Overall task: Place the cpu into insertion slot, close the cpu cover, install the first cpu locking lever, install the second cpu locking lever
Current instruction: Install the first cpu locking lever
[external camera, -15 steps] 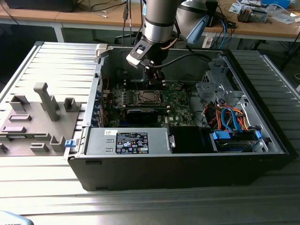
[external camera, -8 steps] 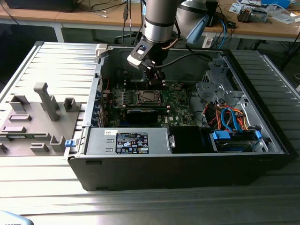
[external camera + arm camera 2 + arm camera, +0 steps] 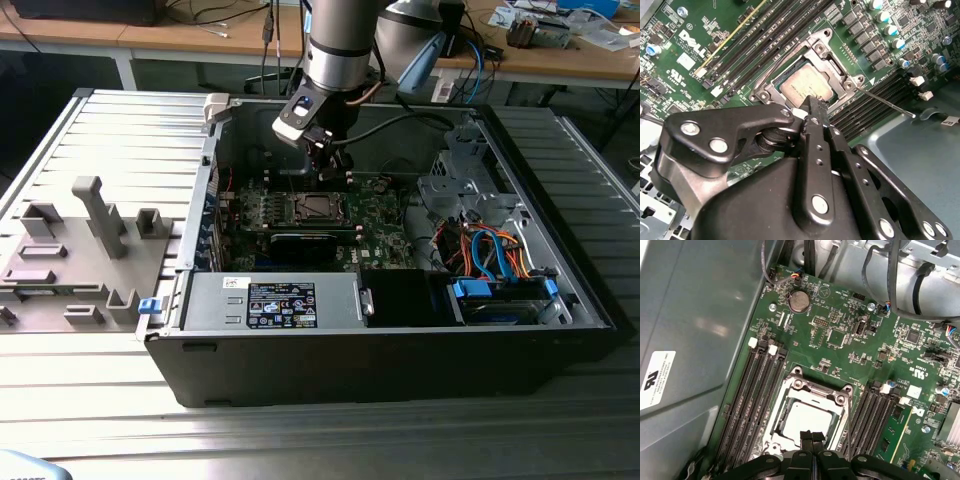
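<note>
The cpu (image 3: 805, 85) lies flat in the insertion slot (image 3: 312, 208) on the green motherboard, its dull silver top showing. The cpu cover (image 3: 812, 390), a silvery frame, lies down around the chip, which shows through its window (image 3: 805, 422). A thin metal locking lever (image 3: 887, 102) sticks out sideways from one corner of the socket. My gripper (image 3: 812, 436) is shut with nothing between its fingers. Its tips (image 3: 815, 107) hover just over one edge of the cover. In the exterior view the gripper (image 3: 335, 165) hangs inside the open computer case, just behind the socket.
Long memory slots (image 3: 752, 400) flank the socket on both sides. The case wall (image 3: 700, 340) stands close by. Cables and a drive cage (image 3: 470, 190) fill the exterior view's right. A power supply (image 3: 270, 300) sits in front. A grey fixture plate (image 3: 70, 250) lies outside on the exterior view's left.
</note>
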You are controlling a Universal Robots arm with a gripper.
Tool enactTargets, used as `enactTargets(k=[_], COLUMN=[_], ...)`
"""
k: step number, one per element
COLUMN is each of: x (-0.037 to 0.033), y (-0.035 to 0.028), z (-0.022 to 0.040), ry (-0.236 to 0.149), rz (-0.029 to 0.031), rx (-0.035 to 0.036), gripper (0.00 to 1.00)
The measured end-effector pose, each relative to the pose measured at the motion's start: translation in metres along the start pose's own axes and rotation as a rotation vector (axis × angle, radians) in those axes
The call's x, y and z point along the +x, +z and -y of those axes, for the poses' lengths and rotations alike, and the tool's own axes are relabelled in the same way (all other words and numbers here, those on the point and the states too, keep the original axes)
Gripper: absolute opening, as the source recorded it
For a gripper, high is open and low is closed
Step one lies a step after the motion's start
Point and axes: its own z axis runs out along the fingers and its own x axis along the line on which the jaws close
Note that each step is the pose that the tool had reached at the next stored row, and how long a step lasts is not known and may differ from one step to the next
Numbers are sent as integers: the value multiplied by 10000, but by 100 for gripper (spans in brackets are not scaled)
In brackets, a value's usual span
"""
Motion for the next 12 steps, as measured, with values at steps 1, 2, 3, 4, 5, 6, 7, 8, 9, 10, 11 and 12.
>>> enactTargets(k=[1,2,3,4,5,6,7,8,9,10,11,12], x=[0,0,0,0,0,0,0,0,0,0,0,0], y=[0,0,0,0,0,0,0,0,0,0,0,0], z=[0,0,0,0,0,0,0,0,0,0,0,0], ry=[-41,-86,-114,-141,-175,-200,-236,-290,-327,-352,-393,-425], rz=[1,3,4,6,7,8,9,11,13,14,15,17], rx=[-1,-1,-1,-1,-1,-1,-1,-2,-2,-2,-2,-3], gripper=[11,11,11,11,11,11,11,11,11,11,11,11])
